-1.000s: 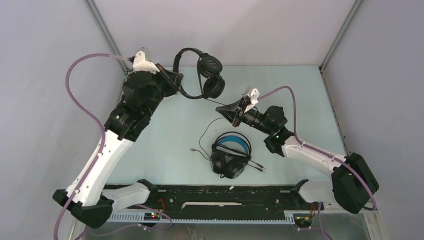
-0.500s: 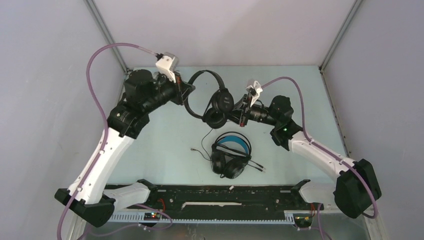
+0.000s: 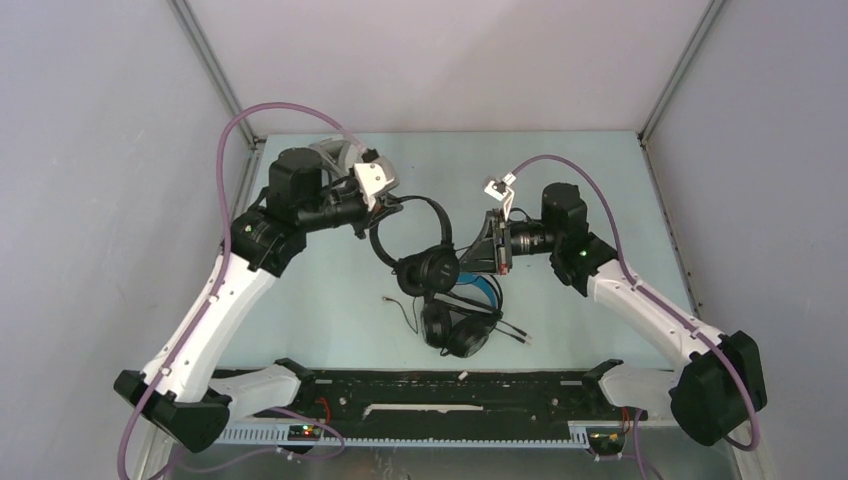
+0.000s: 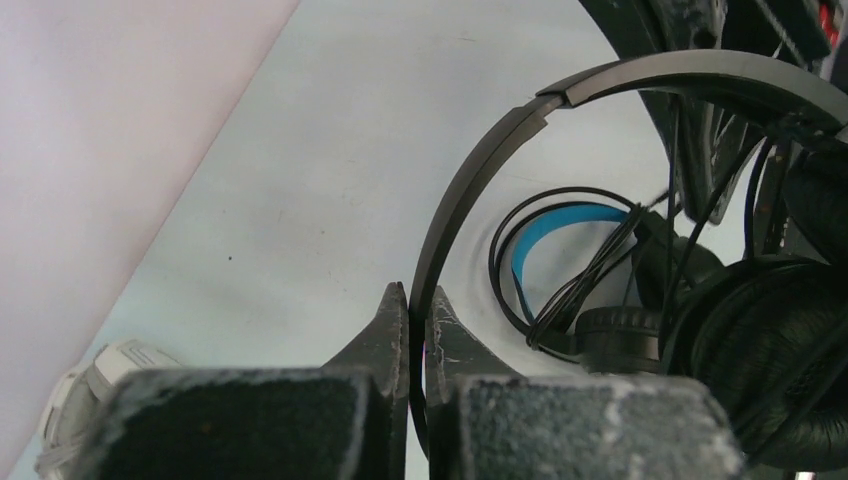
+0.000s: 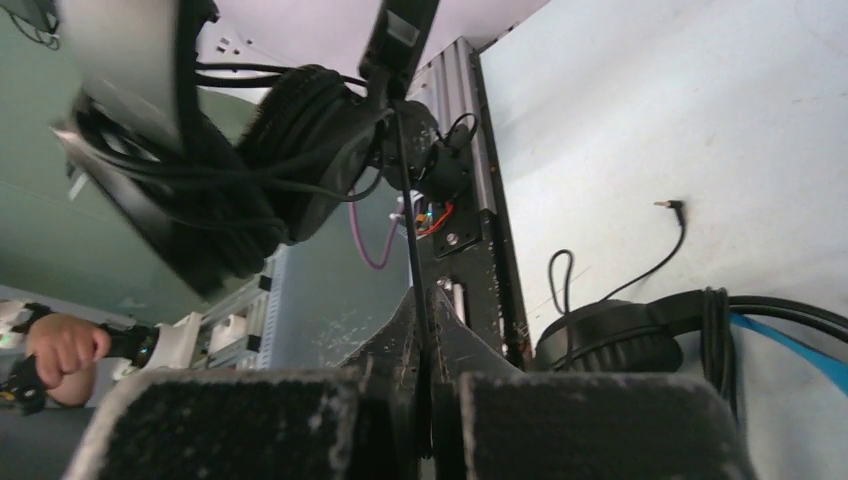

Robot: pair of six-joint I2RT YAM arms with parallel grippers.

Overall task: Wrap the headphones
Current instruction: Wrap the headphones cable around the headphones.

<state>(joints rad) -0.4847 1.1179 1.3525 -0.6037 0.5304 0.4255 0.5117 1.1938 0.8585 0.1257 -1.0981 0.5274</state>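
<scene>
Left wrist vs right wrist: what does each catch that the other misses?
Left wrist only: the left gripper shut on the headband of the thin black headset. Right wrist only: the right gripper shut on that headset's cord, a jack plug lying on the table, and a person's hand at far left. Both: the thin headset's ear cups and the blue-lined black headset lying below it.
</scene>
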